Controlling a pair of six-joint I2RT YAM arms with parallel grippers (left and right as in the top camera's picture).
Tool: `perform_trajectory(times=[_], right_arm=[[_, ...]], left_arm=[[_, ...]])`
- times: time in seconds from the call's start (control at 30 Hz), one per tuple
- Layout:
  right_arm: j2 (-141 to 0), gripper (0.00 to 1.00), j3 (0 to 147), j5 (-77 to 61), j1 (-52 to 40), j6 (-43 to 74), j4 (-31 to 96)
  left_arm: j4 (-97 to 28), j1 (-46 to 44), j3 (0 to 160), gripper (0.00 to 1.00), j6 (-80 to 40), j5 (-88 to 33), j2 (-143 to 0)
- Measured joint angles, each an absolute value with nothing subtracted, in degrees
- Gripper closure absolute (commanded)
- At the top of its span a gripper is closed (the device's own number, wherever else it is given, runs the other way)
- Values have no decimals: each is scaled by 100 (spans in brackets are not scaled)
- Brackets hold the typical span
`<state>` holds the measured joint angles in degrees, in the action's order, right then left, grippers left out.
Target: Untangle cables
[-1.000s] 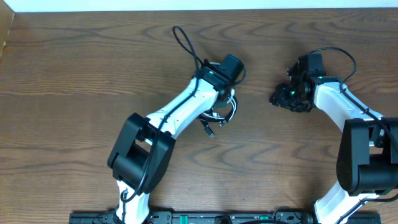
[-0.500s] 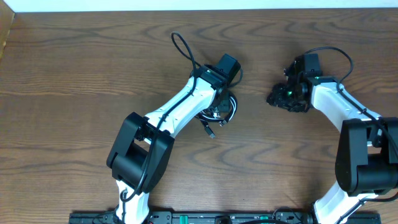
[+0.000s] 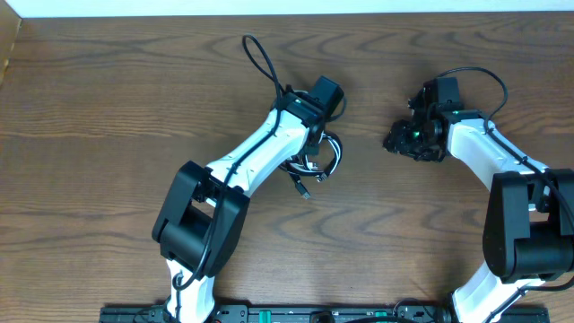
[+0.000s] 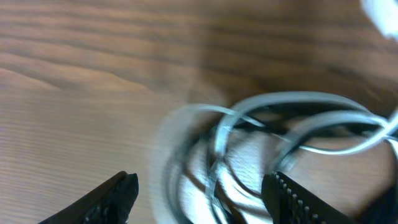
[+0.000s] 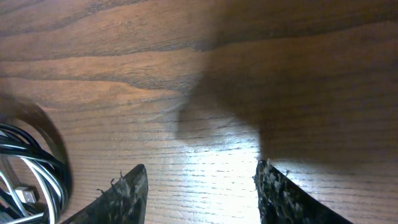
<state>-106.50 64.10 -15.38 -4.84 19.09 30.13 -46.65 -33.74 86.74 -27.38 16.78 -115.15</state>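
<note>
left fingers (image 4: 118, 194) now stand wider, straddling the cables (image 4: 261, 137) without pinching; tangle looks unsolved. right fingers (image 5: 127, 193) spread, empty.

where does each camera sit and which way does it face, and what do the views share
Overhead: fixed above the table, looking straight down; shows the left arm, the right arm and the cables.
Left wrist: on the left arm, looking down at the blurred cables; the fingers of the left gripper frame them.
Right wrist: on the right arm, looking down at bare wood; the fingers of the right gripper show, with the cables at lower left.
Shared: all three views show the cables on the wood.
</note>
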Motion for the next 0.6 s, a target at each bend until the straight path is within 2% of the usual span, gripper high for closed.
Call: perform_trajectory(times=[0.3,0.43,0.53,0.6], right_arm=[[-10650,49,6410,-1540,-548,1909,2976],[-10650,48,6410,-1540,-548,1909,2965],[-10650,48,6410,-1540,-550,1909,2956],[-10650,48,6410,-1538,-550,1909,2952]], left_arm=[[-4635,-2910,8672,30,-2689,2095,-11515],[-4995,-2790,8774,31,-2547,2099,-11509],[-5356,-2733,9087,43,-2569,2102,-11498],[-5529,-2709,9306,46,-2626,2132,-11459]])
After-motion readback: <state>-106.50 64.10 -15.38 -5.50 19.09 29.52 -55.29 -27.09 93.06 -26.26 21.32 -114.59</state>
